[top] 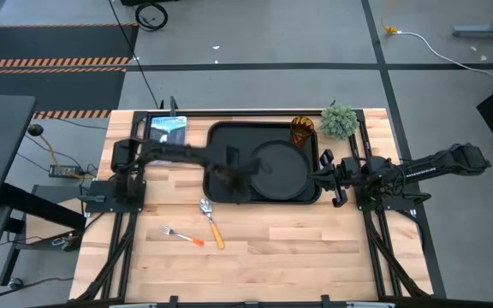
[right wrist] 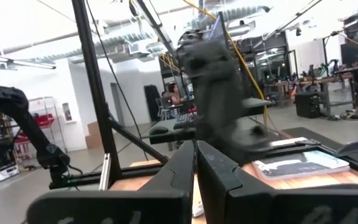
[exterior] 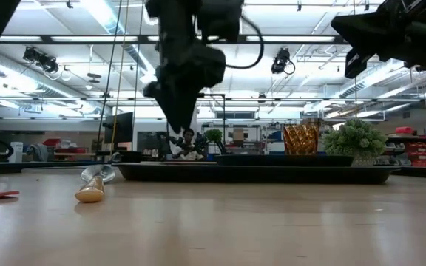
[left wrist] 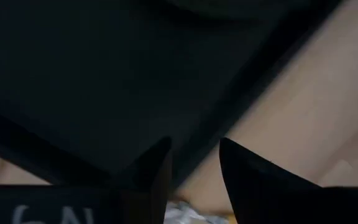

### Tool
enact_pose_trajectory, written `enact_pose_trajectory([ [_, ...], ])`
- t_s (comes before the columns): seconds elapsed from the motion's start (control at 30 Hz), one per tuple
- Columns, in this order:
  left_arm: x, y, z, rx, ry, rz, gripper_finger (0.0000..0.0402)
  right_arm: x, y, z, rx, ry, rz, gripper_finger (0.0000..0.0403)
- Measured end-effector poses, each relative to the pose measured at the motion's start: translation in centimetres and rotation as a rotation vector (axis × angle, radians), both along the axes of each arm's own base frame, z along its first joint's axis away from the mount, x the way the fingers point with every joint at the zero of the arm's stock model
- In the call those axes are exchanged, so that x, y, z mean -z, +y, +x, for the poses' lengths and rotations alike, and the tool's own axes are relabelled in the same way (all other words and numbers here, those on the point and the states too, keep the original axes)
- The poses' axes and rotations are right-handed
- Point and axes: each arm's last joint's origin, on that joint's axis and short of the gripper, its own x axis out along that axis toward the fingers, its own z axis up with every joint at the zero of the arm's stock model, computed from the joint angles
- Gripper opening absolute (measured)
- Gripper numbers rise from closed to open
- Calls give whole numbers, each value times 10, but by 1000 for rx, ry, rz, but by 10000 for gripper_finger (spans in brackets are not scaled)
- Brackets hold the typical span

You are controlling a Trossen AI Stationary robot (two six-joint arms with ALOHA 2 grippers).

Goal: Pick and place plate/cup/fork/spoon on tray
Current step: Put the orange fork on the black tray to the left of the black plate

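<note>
The black tray [top: 229, 137] lies at the table's far middle, with the round black plate [top: 277, 168] flat on it and the amber cup [top: 302, 130] upright in its far right corner. The spoon [top: 210, 219] and the fork [top: 182, 235] lie on the wood near the tray's near left corner. My left gripper [top: 229, 177] hovers open and empty above the tray's near left edge; the left wrist view [left wrist: 194, 152] shows the tray rim and the spoon [left wrist: 185, 214] below it. My right gripper [top: 332, 177] is shut and empty at the tray's right edge.
A small green potted plant [top: 339, 120] stands beside the cup, off the tray's far right corner. A blue-white card [top: 168, 128] lies at the far left. Bare wood stretches along the table's near side, right of the spoon.
</note>
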Motion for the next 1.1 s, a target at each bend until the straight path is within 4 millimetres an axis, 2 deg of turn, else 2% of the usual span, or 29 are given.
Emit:
enact_pose_trajectory([
  [0.17,0,-40,-1,-150,-5,108,137,0,3,0,6,2,-8,22],
  [0.33,7,-68,-11,-318,-1,181,122,0,4,0,-3,3,-26,22],
  [0.5,23,-97,-33,-484,92,216,105,1,5,0,-10,9,-28,22],
  [0.67,38,-137,-59,-641,139,207,83,4,7,0,-75,34,-46,22],
  [0.93,38,-189,-89,-912,97,216,46,7,8,1,-124,72,-59,22],
  [1.1,36,-207,-107,-1006,47,265,26,7,8,1,-124,68,-70,22],
])
